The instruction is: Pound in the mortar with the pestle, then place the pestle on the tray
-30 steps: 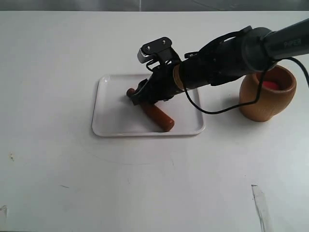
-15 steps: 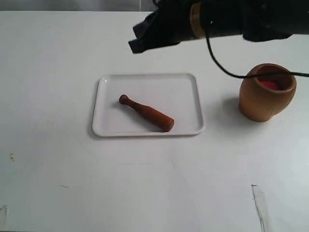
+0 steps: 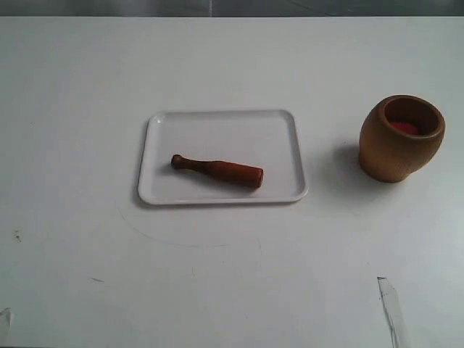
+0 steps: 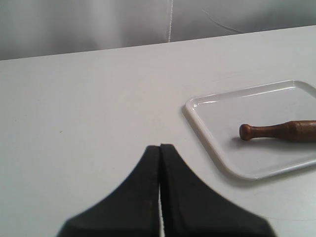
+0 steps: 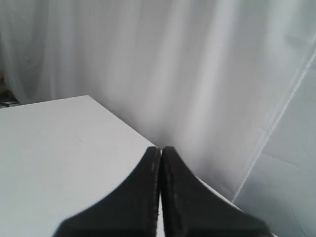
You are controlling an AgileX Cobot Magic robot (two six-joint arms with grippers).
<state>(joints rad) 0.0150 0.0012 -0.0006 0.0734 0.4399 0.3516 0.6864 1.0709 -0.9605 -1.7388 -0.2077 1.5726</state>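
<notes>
The dark reddish-brown pestle [image 3: 217,170] lies flat inside the white tray [image 3: 217,123] at mid-table, knob end to the left. The light-brown wooden mortar [image 3: 400,138] stands upright to the right of the tray, reddish inside. Neither arm shows in the exterior view. In the left wrist view my left gripper [image 4: 160,146] is shut and empty, above bare table short of the tray [image 4: 207,106] and pestle [image 4: 279,131]. In the right wrist view my right gripper [image 5: 160,148] is shut and empty, facing the table's edge and a white curtain.
The white table [image 3: 232,261] carries faint scuff marks and a shiny streak [image 3: 391,308] at the front right. A white curtain [image 5: 173,64] hangs behind the table's far edge.
The right arm let go of the pestle on the tray, rose and withdrew out of the exterior view. The pestle rolled to lie nearly level, its knob shifted left.
</notes>
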